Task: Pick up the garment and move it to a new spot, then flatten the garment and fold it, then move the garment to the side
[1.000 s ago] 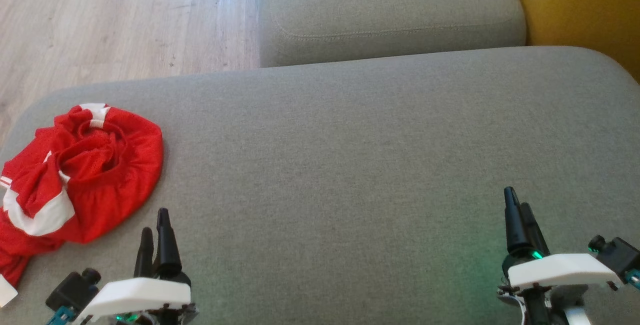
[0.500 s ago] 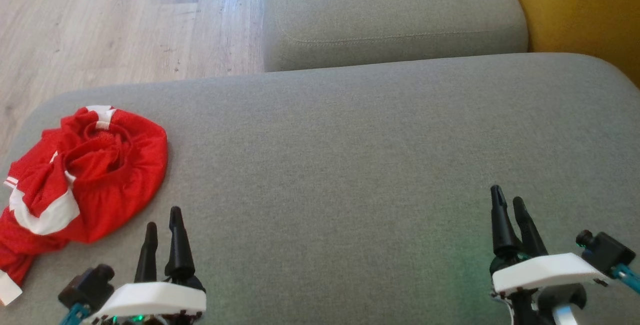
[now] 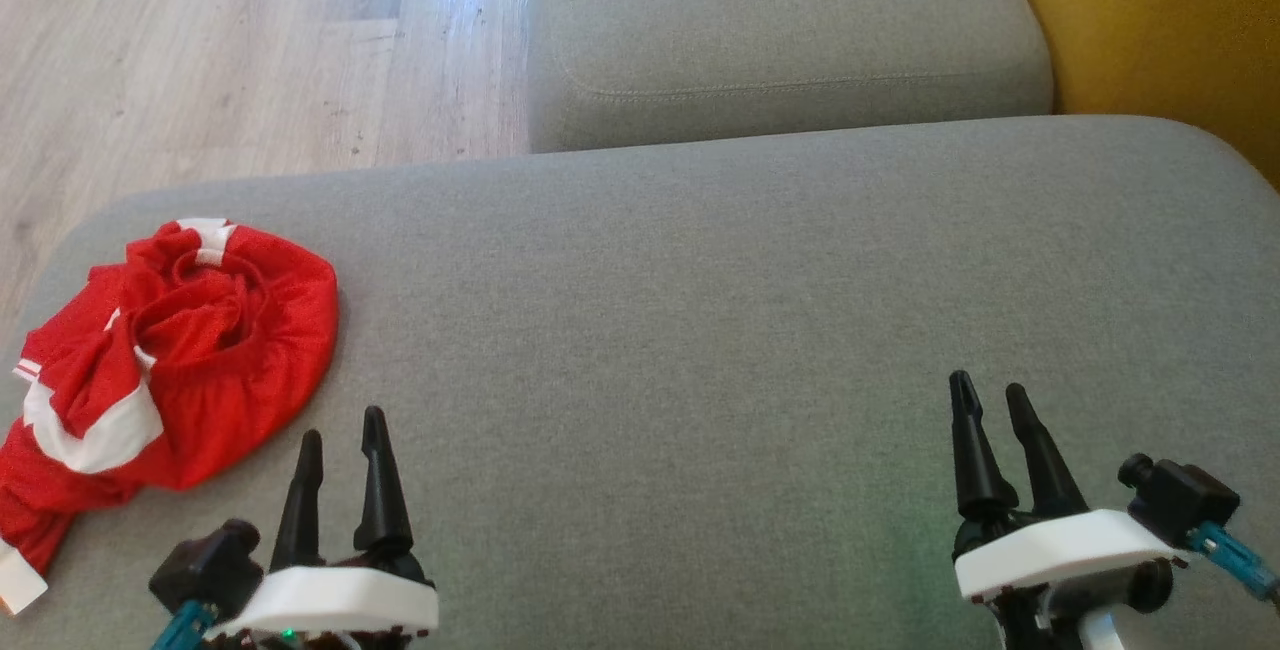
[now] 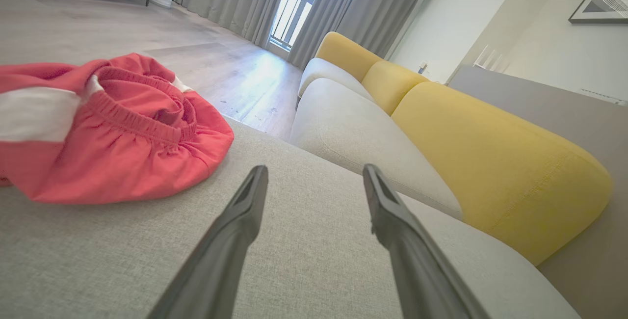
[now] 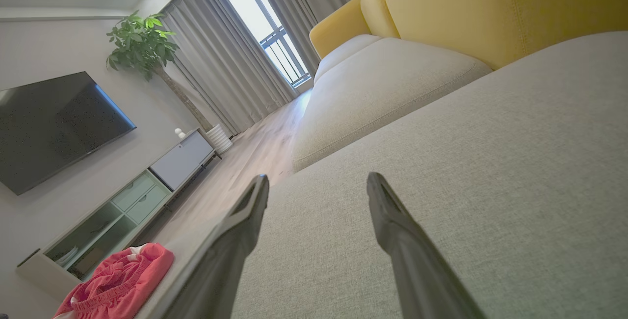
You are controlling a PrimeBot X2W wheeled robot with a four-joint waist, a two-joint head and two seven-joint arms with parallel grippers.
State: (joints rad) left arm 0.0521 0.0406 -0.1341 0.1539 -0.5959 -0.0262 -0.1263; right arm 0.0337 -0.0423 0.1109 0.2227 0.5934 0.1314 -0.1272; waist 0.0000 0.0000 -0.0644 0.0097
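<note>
The garment (image 3: 170, 370) is a crumpled red piece with white stripes and an elastic waistband, lying in a heap at the left end of the grey sofa cushion (image 3: 700, 330). It also appears in the left wrist view as the garment (image 4: 108, 132) and small at the lower left of the right wrist view as the garment (image 5: 117, 279). My left gripper (image 3: 342, 427) hovers open just right of and nearer than the heap, nothing between its fingers. My right gripper (image 3: 990, 393) stands open and empty over the cushion's right part.
A second grey cushion (image 3: 780, 30) lies beyond, with the yellow backrest (image 3: 1150, 20) at the right. Wooden floor (image 3: 200, 60) borders the cushion's far left edge. A TV (image 5: 49, 127), low cabinet (image 5: 127, 196) and plant (image 5: 142, 39) stand across the room.
The head camera has shifted a little. Both grippers have moved up and inward in the view; the left one's fingertips still stand close to the garment's right edge. The garment lies still.
</note>
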